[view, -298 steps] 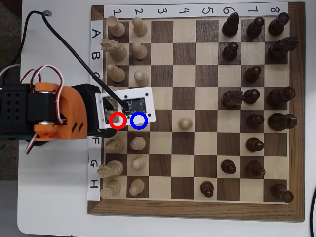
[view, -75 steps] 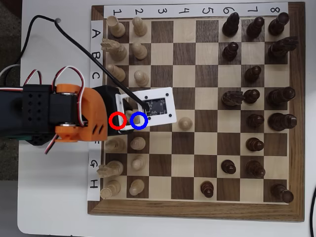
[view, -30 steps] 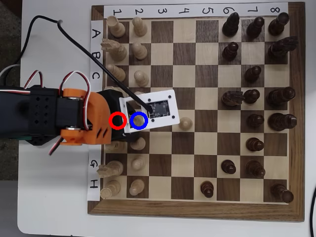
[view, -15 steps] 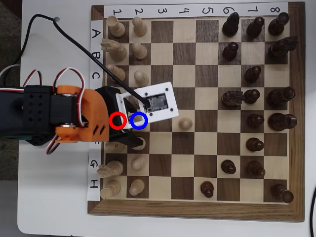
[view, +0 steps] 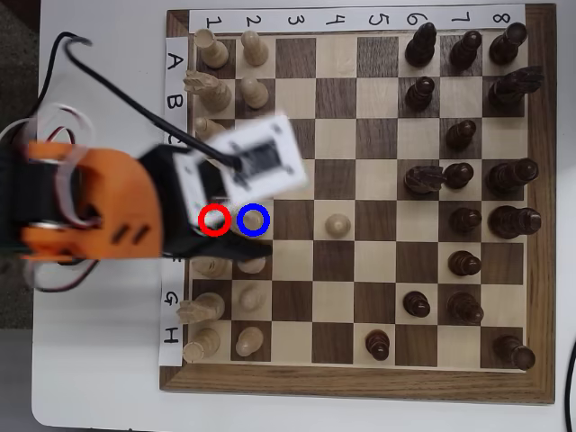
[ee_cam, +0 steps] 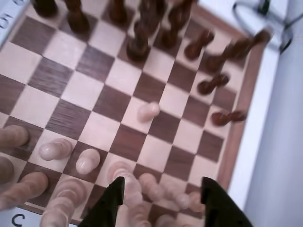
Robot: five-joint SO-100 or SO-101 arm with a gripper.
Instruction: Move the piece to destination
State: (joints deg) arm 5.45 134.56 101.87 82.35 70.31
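The piece (ee_cam: 124,176) is a pale, blurred chessman at the bottom of the wrist view. It stands among other pale men, just right of my left finger. My gripper (ee_cam: 162,183) is open, its black fingers (ee_cam: 113,201) wide apart above that group and holding nothing. In the overhead view my orange arm (view: 90,211) and its white camera block cover the left files, but the piece shows in the blue ring, beside my gripper. The destination (view: 255,220) is the light square with a blue ring, just right of a red ring (view: 214,220).
A lone pale pawn (ee_cam: 148,111) (view: 337,225) stands mid-board. Pale pawns (ee_cam: 87,161) crowd the near rows. Dark pieces (ee_cam: 138,45) (view: 464,219) fill the far side. The board's wooden rim (ee_cam: 241,109) runs down the right side.
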